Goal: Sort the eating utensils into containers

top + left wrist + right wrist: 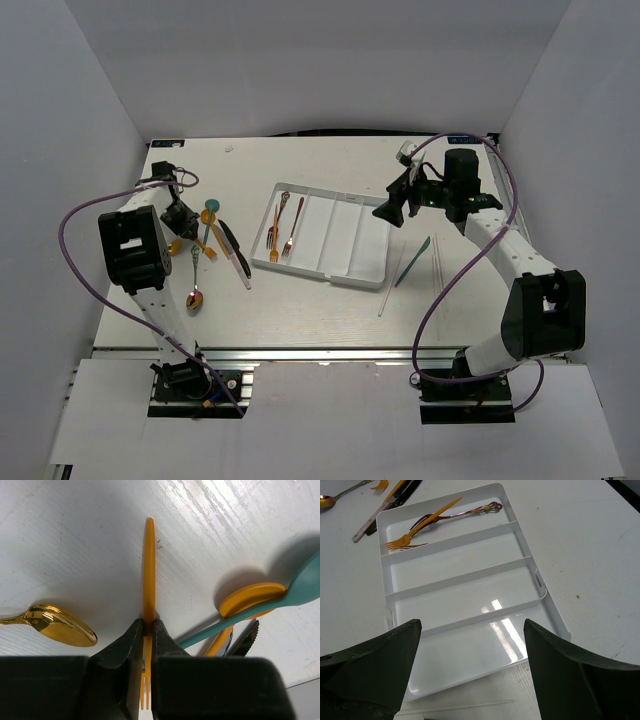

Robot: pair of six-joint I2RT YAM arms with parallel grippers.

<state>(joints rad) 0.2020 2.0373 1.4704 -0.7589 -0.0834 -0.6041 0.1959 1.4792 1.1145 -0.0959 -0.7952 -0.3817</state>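
My left gripper (pixel 147 630) is shut on an orange fork (pixel 148 575), pinching it near the tines low over the table; in the top view it (pixel 180 218) is at the far left. A gold spoon (pixel 62 626) lies to its left, a teal spoon (pixel 300 587) over an orange spoon bowl (pixel 252 597) to its right. The white tray (pixel 370 270) sits mid-table with three forks (pixel 281 233) in its leftmost compartment. My right gripper (pixel 472 665) is open and empty above the tray's right compartment (pixel 470 650).
A black knife (pixel 232 250) and an iridescent spoon (pixel 195 290) lie left of the tray. A teal knife (pixel 412 262) and pale chopsticks (pixel 437 262) lie right of it. Another chopstick (pixel 455 707) lies by the tray's right edge.
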